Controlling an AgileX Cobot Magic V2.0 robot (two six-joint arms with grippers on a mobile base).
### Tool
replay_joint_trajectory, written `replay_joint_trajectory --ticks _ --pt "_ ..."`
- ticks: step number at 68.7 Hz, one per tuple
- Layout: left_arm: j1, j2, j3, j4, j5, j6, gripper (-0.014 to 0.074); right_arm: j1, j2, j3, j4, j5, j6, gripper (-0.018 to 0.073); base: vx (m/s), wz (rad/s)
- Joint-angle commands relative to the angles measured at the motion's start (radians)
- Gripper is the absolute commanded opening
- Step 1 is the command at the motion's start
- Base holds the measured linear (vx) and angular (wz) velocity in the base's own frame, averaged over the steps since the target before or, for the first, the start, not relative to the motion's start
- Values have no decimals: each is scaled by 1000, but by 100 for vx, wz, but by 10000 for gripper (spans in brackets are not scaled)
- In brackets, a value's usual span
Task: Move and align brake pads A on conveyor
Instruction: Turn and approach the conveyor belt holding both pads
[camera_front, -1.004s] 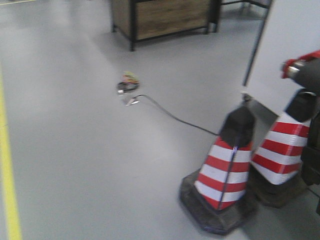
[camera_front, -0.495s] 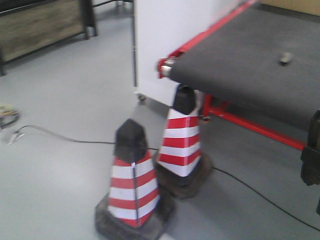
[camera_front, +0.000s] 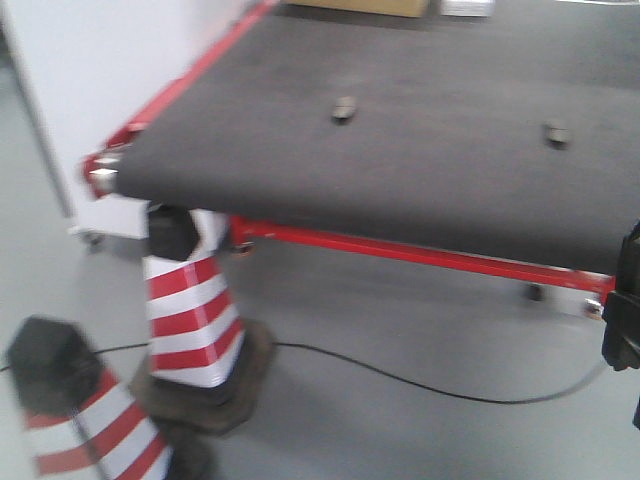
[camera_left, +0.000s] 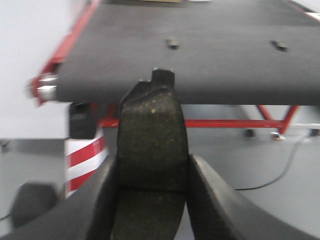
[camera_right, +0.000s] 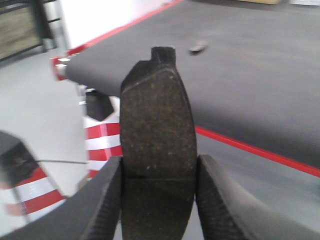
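1. Red-and-white striped traffic cone with black tip (camera_front: 190, 310) on a dark base, at 8 o'clock in the front view, standing on the grey floor (camera_front: 400, 430).
2. Second striped cone (camera_front: 75, 415), 7 o'clock corner, cut off by the frame edge, blurred.
3. Black cable (camera_front: 430, 385) runs along the floor from the first cone's base toward 4 o'clock.
4. White panel (camera_front: 90, 80) at 10 o'clock.
5. Tan box edge (camera_front: 355, 6) at 12 o'clock; details unreadable.
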Motion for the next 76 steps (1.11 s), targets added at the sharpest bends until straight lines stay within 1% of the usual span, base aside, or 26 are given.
replay_joint_trajectory --ticks 1,14,28,56,76 --pt "-4 12 -28 23 -91 -3 -6 -1 5 -32 -19 -96 -8 -7 13 -69" --pt "-4 12 -28 23 -91 -3 -6 -1 5 -32 -19 -96 -8 -7 11 -59" --pt "-4 12 -28 23 -91 -3 -6 -1 5 -32 -19 -96 -8 -7 4 -34" --pt "-4 12 -28 23 -91 -3 -6 -1 5 -32 -19 -96 -8 -7 0 -22" --pt "-4 12 -28 23 -91 -3 -6 -1 5 -32 -19 -96 -8 -7 6 -6"
